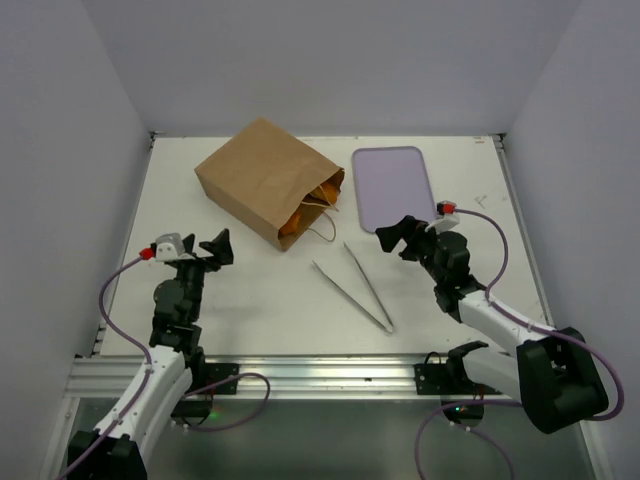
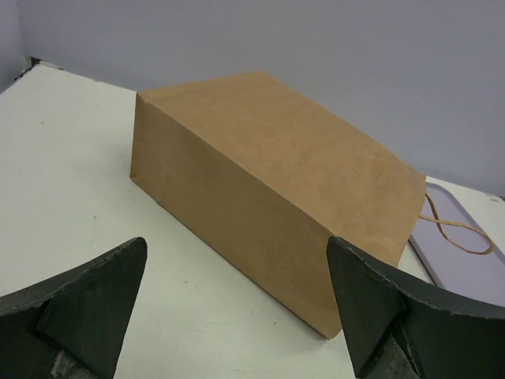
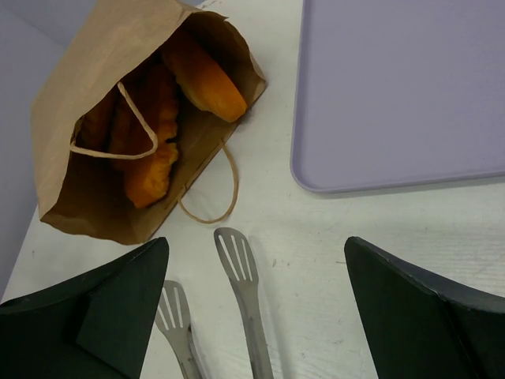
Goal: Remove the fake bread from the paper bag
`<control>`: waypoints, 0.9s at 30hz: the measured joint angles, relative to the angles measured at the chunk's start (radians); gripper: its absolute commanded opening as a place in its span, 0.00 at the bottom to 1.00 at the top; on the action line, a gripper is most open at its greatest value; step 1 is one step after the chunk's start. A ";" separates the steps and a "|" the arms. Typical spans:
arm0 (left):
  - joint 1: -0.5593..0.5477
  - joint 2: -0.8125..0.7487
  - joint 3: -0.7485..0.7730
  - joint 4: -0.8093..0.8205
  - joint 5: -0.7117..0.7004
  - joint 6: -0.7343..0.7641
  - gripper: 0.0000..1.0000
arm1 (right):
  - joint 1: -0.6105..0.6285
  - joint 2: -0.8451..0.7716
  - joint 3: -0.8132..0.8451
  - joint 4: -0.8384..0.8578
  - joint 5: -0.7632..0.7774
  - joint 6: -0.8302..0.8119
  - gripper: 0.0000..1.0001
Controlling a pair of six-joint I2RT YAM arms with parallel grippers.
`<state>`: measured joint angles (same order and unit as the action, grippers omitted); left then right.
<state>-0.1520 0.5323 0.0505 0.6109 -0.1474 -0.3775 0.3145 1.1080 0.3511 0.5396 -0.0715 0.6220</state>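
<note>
Tongs point(image 1: 355, 285) lie on the table point(image 1: 250, 320) between my arms, tips near the bag mouth. Lavender tray point(image 1: 395, 190) sits just right of it. Paper bag point(image 1: 260, 180) lies on its side, far centre-left, mouth facing the right arm, cord handles loose. Fake bread point(image 3: 154, 150), glossy orange, is inside at the mouth. Left gripper point(image 1: 216, 250) and right gripper point(image 1: 396, 233) both spread wide, empty.

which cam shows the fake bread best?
Right wrist: it looks into the open mouth of the paper bag, showing several pieces of fake bread. Top external catches only orange slivers at the mouth. Left wrist shows just the bag's closed side, no bread.
</note>
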 measured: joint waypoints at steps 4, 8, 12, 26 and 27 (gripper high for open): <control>0.000 -0.003 0.000 -0.003 -0.005 -0.011 1.00 | 0.000 0.000 0.000 -0.001 0.000 0.000 0.99; 0.000 -0.016 0.000 -0.033 -0.074 -0.062 1.00 | 0.000 -0.002 0.000 -0.001 0.000 0.000 0.99; 0.000 -0.038 0.000 -0.074 -0.108 -0.083 1.00 | 0.000 -0.010 0.000 -0.001 -0.008 -0.005 0.99; 0.000 0.031 0.030 -0.183 -0.084 -0.084 1.00 | 0.101 -0.214 0.000 -0.141 -0.074 -0.090 0.99; 0.000 0.034 0.031 -0.187 -0.077 -0.084 1.00 | 0.118 -0.229 0.013 -0.183 -0.070 -0.105 0.99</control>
<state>-0.1520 0.5667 0.0818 0.4236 -0.2249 -0.4610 0.4324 0.8791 0.3637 0.3561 -0.1417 0.5167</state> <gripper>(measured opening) 0.997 0.988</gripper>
